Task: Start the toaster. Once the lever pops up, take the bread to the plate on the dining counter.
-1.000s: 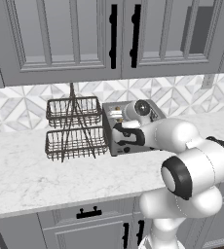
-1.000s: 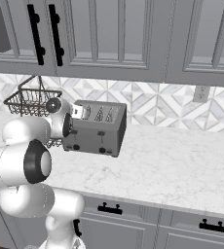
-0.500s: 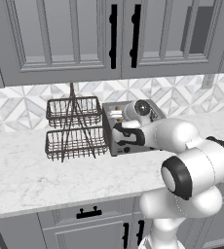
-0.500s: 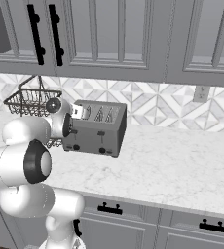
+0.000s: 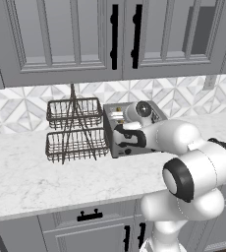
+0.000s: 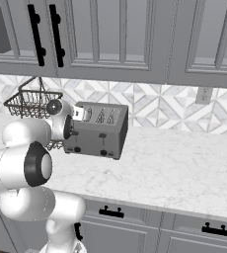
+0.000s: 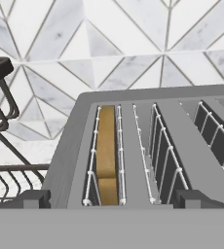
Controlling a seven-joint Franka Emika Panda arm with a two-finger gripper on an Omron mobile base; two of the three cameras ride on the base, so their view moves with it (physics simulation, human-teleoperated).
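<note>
The gripper (image 7: pixel 111 197) is seen in the hand view with its two fingertips (image 7: pixel 33 198) spread wide at 6 o'clock, nothing held between them, poised just over the front edge of the toaster (image 7: pixel 148 146). The bread (image 7: pixel 106 151) is sunk in the slot at 9 o'clock of centre, its top edge level with the wire guides.

A slip is judged the main risk: if the hand is brought down off-line, a lever could be missed or only half pressed (the levers themselves are hidden below the frame edge here), and the toaster would not latch. A fingertip could also catch the slot rim.

From the left base view, the toaster (image 5: pixel 129 133) is shown with the arm across its front, and the wire basket rack (image 5: pixel 75 130) just beside it at 9 o'clock. From the right base view, the toaster (image 6: pixel 98 131) front is clear, both levers and knobs being visible, which the hand view cannot give; the bread is exposed to the hand view and, in small part, the left base view. The backsplash (image 7: pixel 109 44) lies farthest.
</note>
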